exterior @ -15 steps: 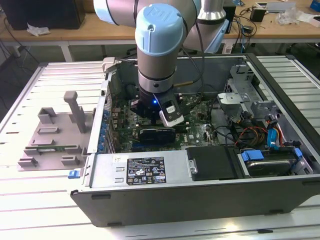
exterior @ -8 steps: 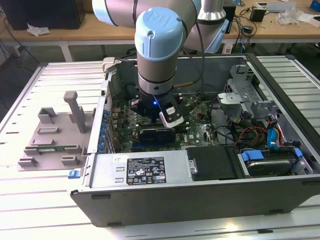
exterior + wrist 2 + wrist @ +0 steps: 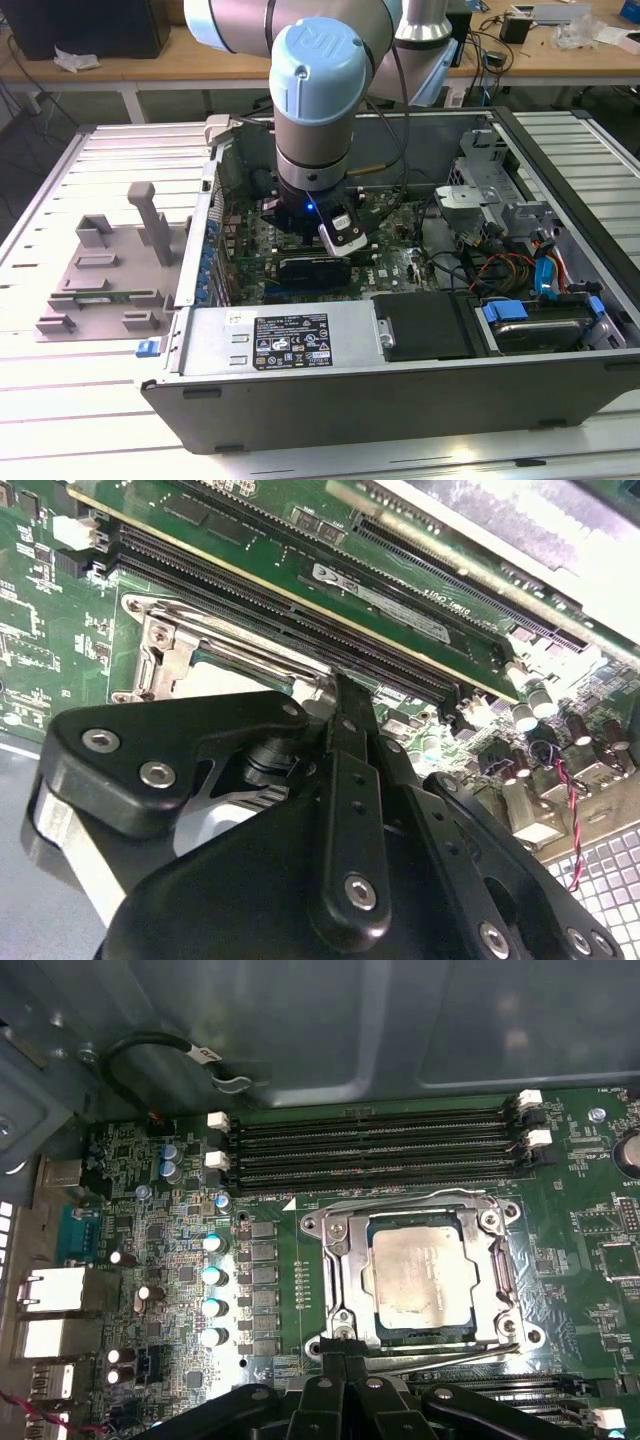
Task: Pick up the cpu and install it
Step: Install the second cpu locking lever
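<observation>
Ribbed metal plates form the work surface [image 3: 60, 400] we look across, with a wooden bench along the far side. On it lies an open computer case [image 3: 400, 385], and at the exterior view's left of the case sits a grey plastic tray [image 3: 105, 275] with upright blocks. We see the robot arm [image 3: 315, 90] reaching down into the case, its gripper [image 3: 305, 225] low over the green motherboard [image 3: 395, 260]. In the first wrist view we find the cpu [image 3: 418, 1272], its pale metal top facing up, lying flat inside the metal-framed socket [image 3: 335, 1275], just beside the rows of memory slots [image 3: 370, 1150]. The gripper's black linkages [image 3: 340, 1415] sit at the near edge of the socket, apart from the chip. The fingers are closed.
</observation>
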Controlling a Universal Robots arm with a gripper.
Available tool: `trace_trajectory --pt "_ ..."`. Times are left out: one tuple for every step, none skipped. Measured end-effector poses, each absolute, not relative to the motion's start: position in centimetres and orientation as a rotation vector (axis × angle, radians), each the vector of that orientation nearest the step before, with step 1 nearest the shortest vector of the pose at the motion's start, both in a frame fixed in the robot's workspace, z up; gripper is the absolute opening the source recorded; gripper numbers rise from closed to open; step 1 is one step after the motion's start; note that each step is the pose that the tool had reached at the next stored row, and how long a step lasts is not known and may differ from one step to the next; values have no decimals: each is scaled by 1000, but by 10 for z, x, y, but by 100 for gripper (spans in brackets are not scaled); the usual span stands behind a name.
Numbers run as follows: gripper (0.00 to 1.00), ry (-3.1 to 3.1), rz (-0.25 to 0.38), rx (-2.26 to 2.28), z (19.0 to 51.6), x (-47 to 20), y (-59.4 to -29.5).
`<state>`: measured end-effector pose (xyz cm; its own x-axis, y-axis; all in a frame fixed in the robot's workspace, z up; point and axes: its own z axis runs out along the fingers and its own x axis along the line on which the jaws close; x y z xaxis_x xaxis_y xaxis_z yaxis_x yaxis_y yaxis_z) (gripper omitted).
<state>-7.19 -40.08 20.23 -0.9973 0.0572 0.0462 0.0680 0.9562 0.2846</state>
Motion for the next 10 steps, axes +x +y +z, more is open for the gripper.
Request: trace_trajectory --pt "11 -3070 -449 -98 202 -72 -401" --pt "11 -3070 -449 -98 202 -72 -401" --pt "11 -3070 -449 -98 202 -72 -402" --pt "11 -3070 -448 -98 202 -72 -402" --pt "11 -3070 -449 -98 202 -72 -403" --pt "11 -3070 -449 -98 202 -72 -403" --pt "11 -3070 -449 -98 202 -72 -404" --pt "11 -3070 -449 -98 202 -72 -405" --pt "11 -3070 -449 -98 202 -72 -406" --pt "11 -3070 -449 -98 202 -72 -406"
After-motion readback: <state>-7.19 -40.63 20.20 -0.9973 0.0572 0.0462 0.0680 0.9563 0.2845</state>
